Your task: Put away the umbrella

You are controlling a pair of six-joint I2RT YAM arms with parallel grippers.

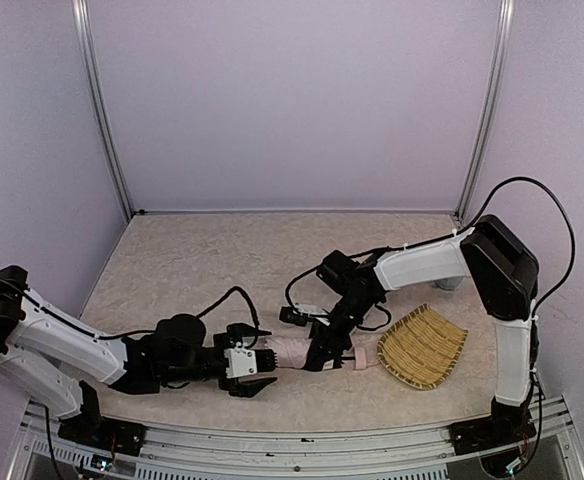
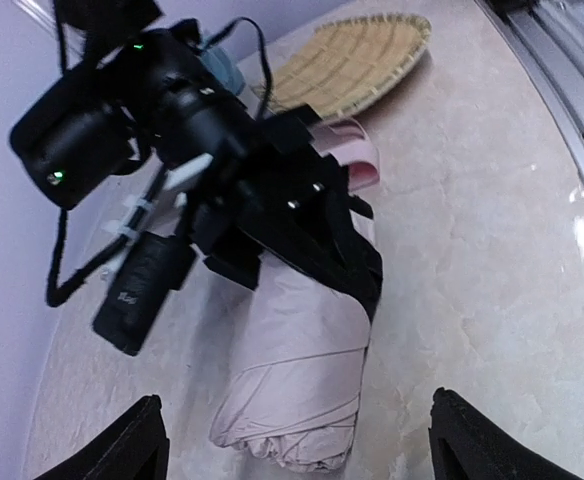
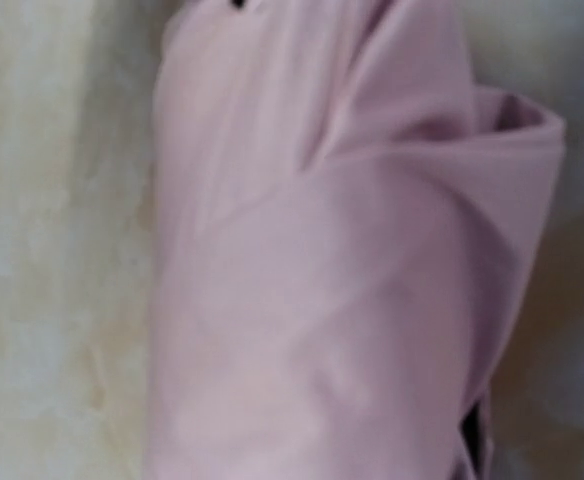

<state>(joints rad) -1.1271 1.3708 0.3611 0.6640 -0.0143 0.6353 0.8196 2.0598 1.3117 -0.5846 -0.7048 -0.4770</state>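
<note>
Left gripper (image 1: 264, 365): wide open, holding nothing. In the left wrist view its fingertips (image 2: 122, 445) sit either side of the near-left end of the umbrella (image 1: 294, 352), with a gap on both sides and no contact.

Right gripper (image 1: 327, 348): down on the middle of the umbrella, black fingers (image 2: 367, 275) straddling the bundle. It's clamped. The right wrist view is all pink fabric, with no fingers in shot.

Umbrella is folded into a pink bundle, lying flat on the table (image 1: 202, 270) near the front edge, between the two grippers. Its pink handle (image 1: 360, 358) points right.

Straw tray (image 1: 424, 347) is just right of the handle, very close; can't tell if they touch. The right arm's cables (image 1: 307, 312) hang over the umbrella's far side.
</note>
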